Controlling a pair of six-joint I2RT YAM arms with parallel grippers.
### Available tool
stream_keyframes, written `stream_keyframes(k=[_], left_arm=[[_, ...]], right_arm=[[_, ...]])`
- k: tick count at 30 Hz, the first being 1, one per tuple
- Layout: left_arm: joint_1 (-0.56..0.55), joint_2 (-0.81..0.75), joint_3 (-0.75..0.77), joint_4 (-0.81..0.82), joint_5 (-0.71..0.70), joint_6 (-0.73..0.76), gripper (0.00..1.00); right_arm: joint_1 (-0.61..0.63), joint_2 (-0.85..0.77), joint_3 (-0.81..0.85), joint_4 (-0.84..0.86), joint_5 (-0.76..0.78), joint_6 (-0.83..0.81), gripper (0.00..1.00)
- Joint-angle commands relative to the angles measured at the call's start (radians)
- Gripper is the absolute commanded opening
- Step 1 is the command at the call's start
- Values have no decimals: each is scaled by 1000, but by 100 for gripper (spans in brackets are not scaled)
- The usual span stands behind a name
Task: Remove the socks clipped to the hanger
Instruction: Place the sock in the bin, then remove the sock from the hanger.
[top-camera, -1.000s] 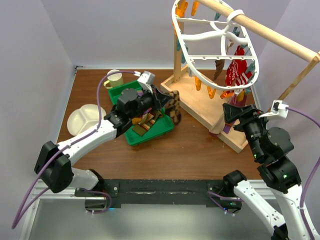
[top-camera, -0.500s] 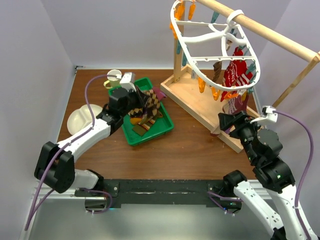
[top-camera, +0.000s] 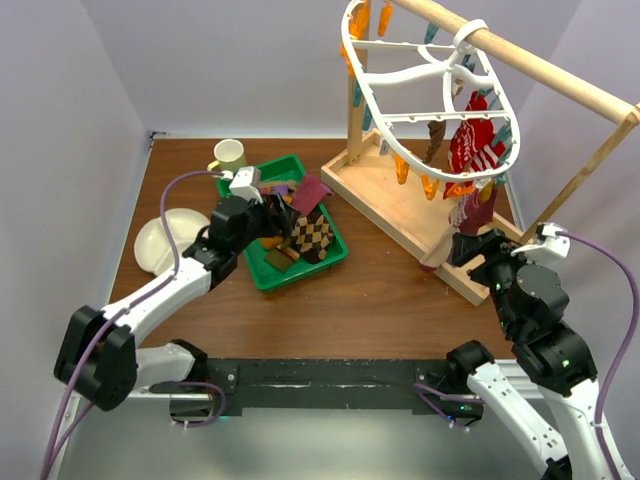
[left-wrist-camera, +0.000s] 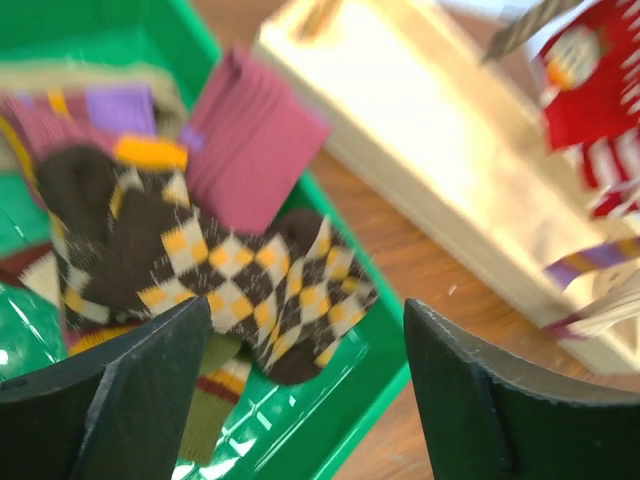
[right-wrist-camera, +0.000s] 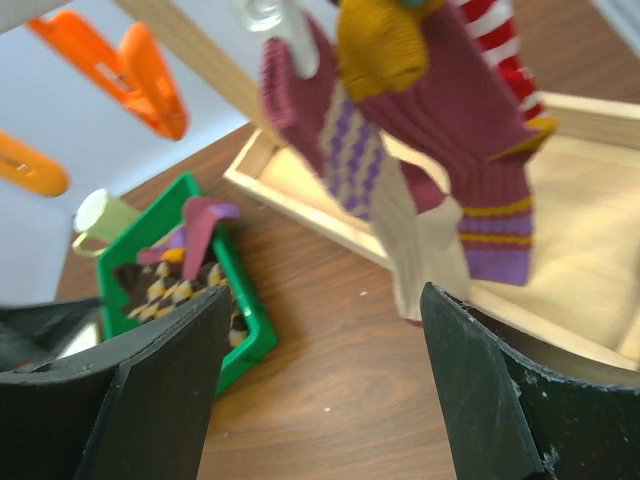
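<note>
Dropped within the last half second, the brown-and-tan argyle fabric sock (top-camera: 312, 235) is now lying flat in the green plastic tray (top-camera: 300, 277). Before, it was hanging from the left gripper (top-camera: 278, 215) above that tray.

Nearest on the right, the right gripper (top-camera: 468, 246) is hanging over the near end of the pale wooden stand base (top-camera: 395, 205). Its jaws are spread wide and gripping nothing. Just beyond its black fingers (right-wrist-camera: 130, 400), a maroon knitted sock with purple stripes (right-wrist-camera: 440, 130) and a mustard patch is dangling, still clipped up. Whether it is brushing the fingers cannot be told.

Further in on the left, the left gripper is hovering just left of the argyle sock, jaws standing apart and empty. In the left wrist view that sock is showing between its two fingers (left-wrist-camera: 140, 390). A plain maroon ribbed sock (top-camera: 311, 190) is leaning over the tray's far right edge, and more striped socks are lying under the argyle one. Left of the tray, a white divided plate (top-camera: 165, 240) is sitting on the brown wooden table (top-camera: 380, 300). A pale mug (top-camera: 230, 155) is standing at the tray's far left corner.

Farthest back, the white plastic oval hanger (top-camera: 463, 40) is hanging tilted from the round wooden rail (top-camera: 540, 65). Orange clips (top-camera: 400, 165) are dangling empty on its left side. Red-and-white striped socks (top-camera: 475, 140) and a brown sock (top-camera: 435, 140) are hanging clipped on its right.
</note>
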Motion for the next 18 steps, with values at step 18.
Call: stream_keyframes(k=[18], left_arm=[[-26,-182,90,-11,135,23,85]], right_arm=[[-4,215,-258,404,216,9,87]])
